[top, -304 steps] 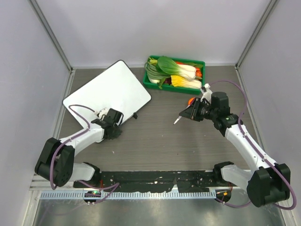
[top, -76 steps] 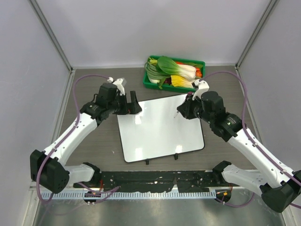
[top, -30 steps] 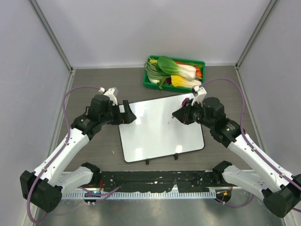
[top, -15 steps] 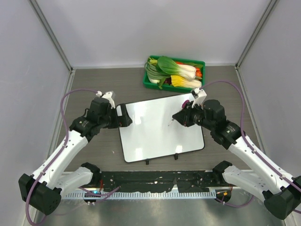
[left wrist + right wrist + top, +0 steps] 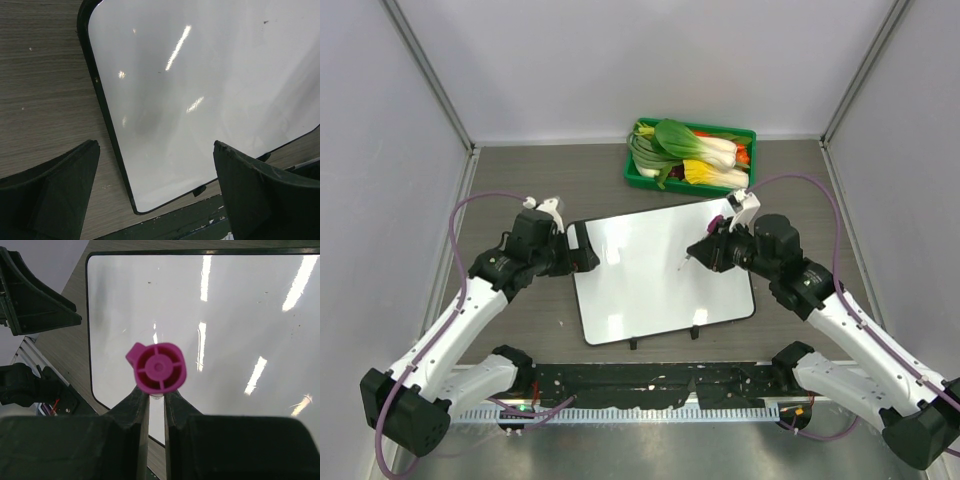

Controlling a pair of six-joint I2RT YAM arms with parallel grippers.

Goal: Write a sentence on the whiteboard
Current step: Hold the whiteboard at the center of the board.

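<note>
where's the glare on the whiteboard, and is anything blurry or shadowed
Right wrist view: several bright glare streaks run across the whiteboard, and the magenta end of the marker is blurry. Left wrist view: two thinner streaks and a soft grey shadow patch on the board. Top view: board white, with a few glare patches.

I read no text, label, brand or number in any of my three views. The whiteboard [image 5: 660, 270] shows me only a white face with streaks of glare and a few tiny specks, none of them legible as a letter or figure.
</note>
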